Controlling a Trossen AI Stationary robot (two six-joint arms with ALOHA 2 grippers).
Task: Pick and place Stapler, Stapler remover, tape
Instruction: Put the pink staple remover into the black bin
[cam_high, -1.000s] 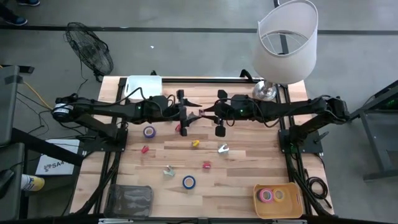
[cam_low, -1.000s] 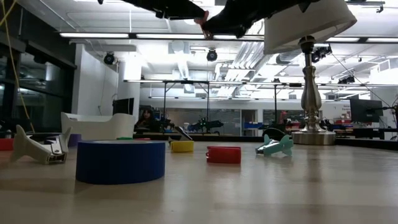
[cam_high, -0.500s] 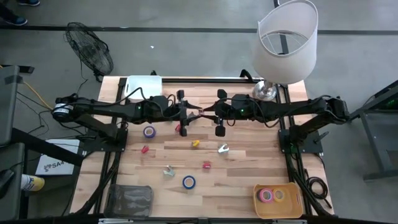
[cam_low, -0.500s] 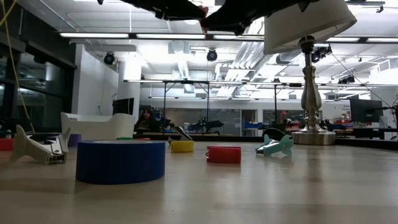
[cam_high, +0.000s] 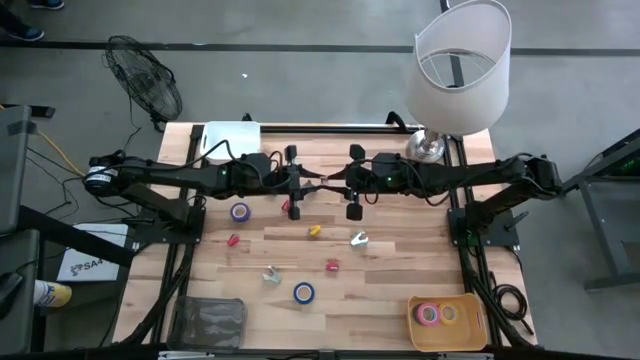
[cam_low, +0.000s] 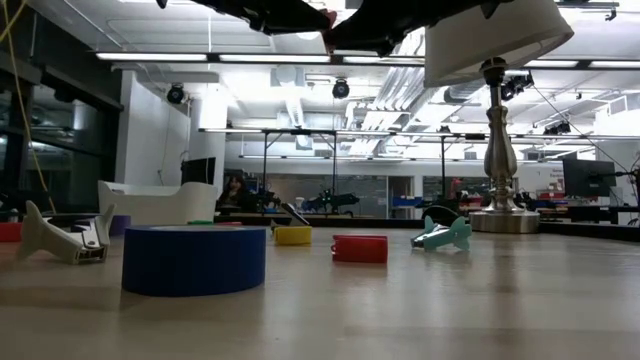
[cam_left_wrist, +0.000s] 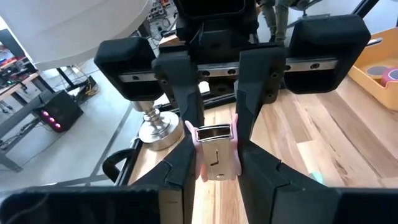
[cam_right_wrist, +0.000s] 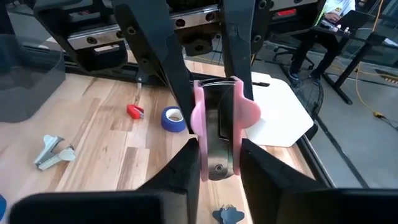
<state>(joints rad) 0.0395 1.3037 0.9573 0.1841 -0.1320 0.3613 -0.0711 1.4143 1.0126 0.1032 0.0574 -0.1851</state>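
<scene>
From above, the left gripper (cam_high: 308, 184) and the right gripper (cam_high: 337, 183) meet nose to nose over the far half of the pale wooden table (cam_high: 390, 262), just beside the white-shaded lamp with a chrome foot (cam_high: 462, 62). A small pink staple remover (cam_high: 323, 182) sits between them. Nearer than the lamp lie a blue tape roll (cam_high: 303, 293), a purple tape roll (cam_high: 240, 212), a small yellow stapler (cam_high: 314, 231), a red stapler (cam_high: 332, 266) and a yellow tray (cam_high: 473, 328) with two more rolls.

At table height, the blue tape roll (cam_low: 194, 259) stands closest; the yellow stapler (cam_low: 293, 235), the red stapler (cam_low: 359, 248) and a teal staple remover (cam_low: 444, 234) lie towards the lamp foot (cam_low: 502, 218). Both arms cross overhead.

The left wrist camera shows the left fingers (cam_left_wrist: 176, 165) clamped on the pink staple remover (cam_left_wrist: 216, 152), with the right fingers (cam_left_wrist: 184, 94) closed on its far end.

The right wrist camera shows the same double grip on the remover (cam_right_wrist: 217, 124).
</scene>
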